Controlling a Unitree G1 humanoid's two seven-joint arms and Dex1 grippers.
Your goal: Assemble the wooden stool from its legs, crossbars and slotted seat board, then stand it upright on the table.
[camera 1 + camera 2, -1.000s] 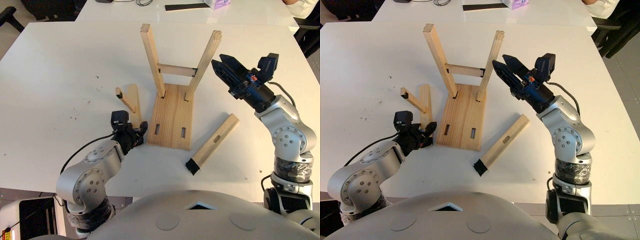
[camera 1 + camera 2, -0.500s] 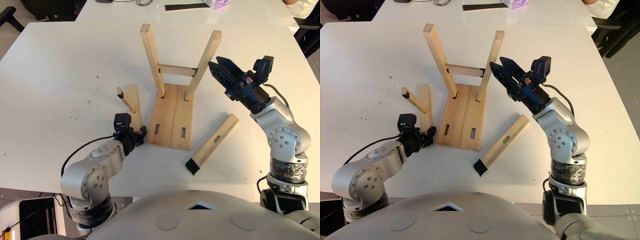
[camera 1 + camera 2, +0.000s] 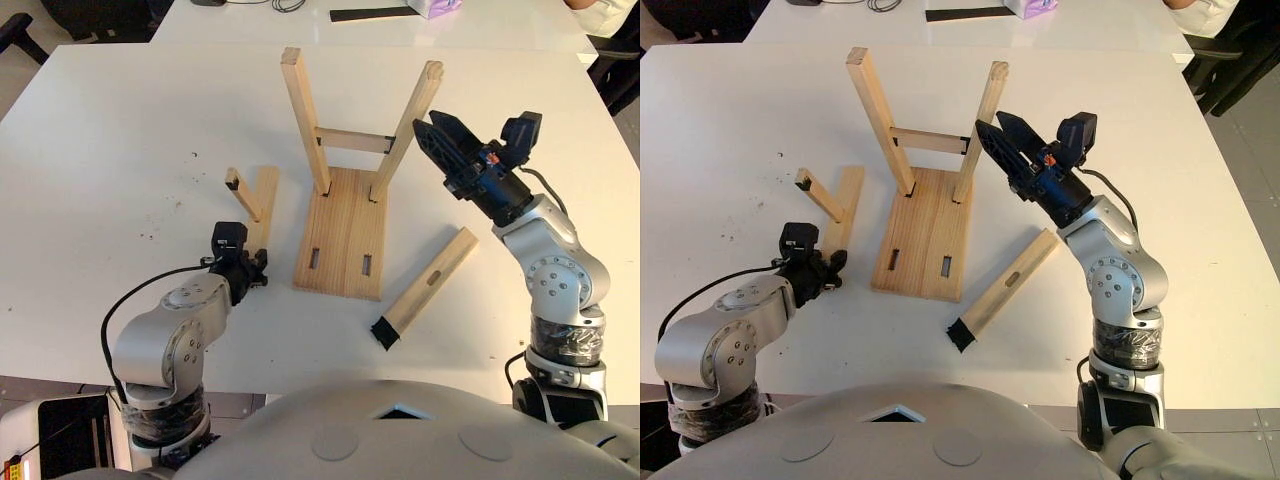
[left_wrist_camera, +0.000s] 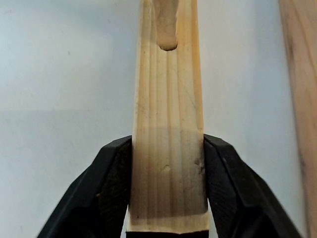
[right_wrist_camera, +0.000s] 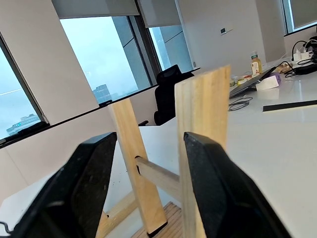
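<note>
The slotted seat board [image 3: 340, 232] lies flat on the white table [image 3: 120, 130]. Two legs stand up from its far end, left leg [image 3: 305, 120] and right leg [image 3: 405, 130], joined by a crossbar [image 3: 352, 140]. My left gripper [image 3: 252, 272] is shut on the near end of a loose leg [image 3: 260, 205] that carries a stub crossbar [image 3: 238, 190]; in the left wrist view the fingers [image 4: 114, 173] clamp that leg [image 4: 167, 124]. My right gripper [image 3: 437, 140] hangs open right beside the right upright leg [image 5: 203, 114], nothing held between its fingers [image 5: 91, 183].
Another loose leg [image 3: 428, 285] with a slot and a dark near end lies on the table right of the seat board. Dark specks dot the table at the left. A second table with cables stands behind.
My left gripper has dragged the loose leg leftwards, away from the seat board's edge. My right gripper has shifted slightly towards the right upright leg, staying open.
</note>
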